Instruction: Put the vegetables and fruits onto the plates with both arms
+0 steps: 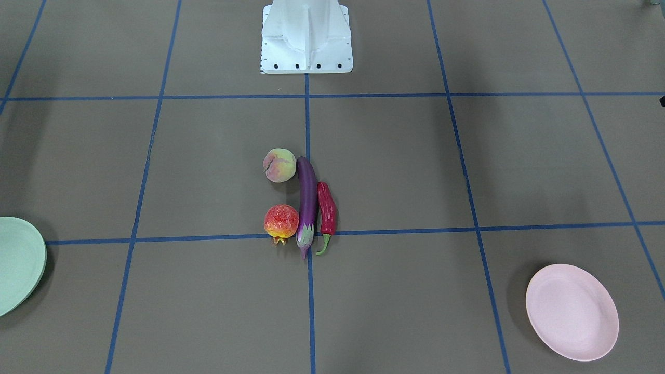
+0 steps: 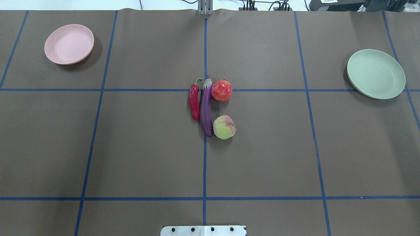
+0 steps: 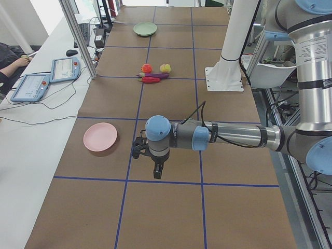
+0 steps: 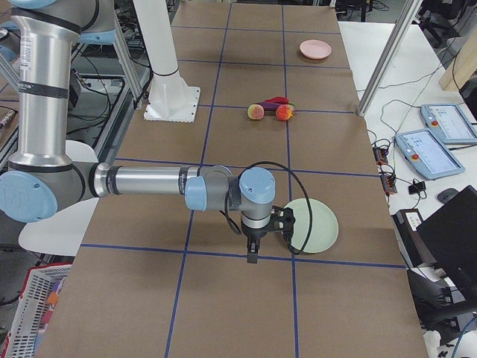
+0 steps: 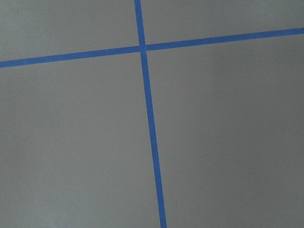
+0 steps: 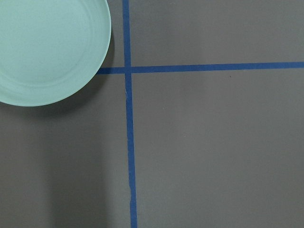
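The purple eggplant (image 2: 206, 109) lies at the table's middle with the red chili (image 2: 194, 102) along its left side. The pomegranate-like fruit (image 2: 221, 90) and the peach (image 2: 224, 127) sit on its right. The pink plate (image 2: 69, 44) is at the far left and the mint green plate (image 2: 375, 73) at the far right; both are bare. My left gripper (image 3: 155, 174) hangs over the table near the pink plate (image 3: 100, 136). My right gripper (image 4: 252, 257) hangs beside the mint plate (image 4: 313, 224). Both show only in the side views, so I cannot tell if they are open.
The white pedestal base (image 1: 306, 39) stands at the robot's edge of the table. Blue tape lines (image 5: 149, 118) grid the brown mat. Control tablets (image 3: 49, 78) and a metal post (image 3: 78, 36) are along the operators' side.
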Available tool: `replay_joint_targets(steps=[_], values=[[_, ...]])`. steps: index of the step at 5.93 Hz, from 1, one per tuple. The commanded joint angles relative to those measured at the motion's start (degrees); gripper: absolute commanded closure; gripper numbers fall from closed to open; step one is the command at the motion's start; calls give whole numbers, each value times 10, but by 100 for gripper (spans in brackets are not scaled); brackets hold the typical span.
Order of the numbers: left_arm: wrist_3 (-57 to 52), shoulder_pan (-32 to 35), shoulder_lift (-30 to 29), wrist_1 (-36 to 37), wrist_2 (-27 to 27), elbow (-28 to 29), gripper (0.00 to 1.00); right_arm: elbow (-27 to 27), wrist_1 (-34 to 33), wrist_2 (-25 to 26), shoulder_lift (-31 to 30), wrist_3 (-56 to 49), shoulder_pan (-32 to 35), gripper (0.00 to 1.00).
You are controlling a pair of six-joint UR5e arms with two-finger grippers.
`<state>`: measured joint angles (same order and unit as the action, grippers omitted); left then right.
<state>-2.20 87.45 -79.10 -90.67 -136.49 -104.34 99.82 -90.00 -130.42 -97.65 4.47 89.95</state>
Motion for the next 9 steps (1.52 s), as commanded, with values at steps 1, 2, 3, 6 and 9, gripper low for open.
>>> replay_joint_targets(steps=[1, 2, 3, 6, 9], values=[[0, -1, -1, -1, -1, -3, 0, 2, 0, -2, 1, 1, -1, 0], [0, -1, -1, -1, -1, -2, 0, 21, -1, -4, 12, -1, -12, 0], [0, -1, -1, -1, -1, -2, 0, 39, -1, -38, 33, 4, -33, 0], [0, -2, -1, -2, -1, 2, 0, 48, 62, -115, 127, 189, -162, 0], [0, -2, -1, -3, -4, 0, 0, 73, 64, 73, 282, 490, -403, 0]])
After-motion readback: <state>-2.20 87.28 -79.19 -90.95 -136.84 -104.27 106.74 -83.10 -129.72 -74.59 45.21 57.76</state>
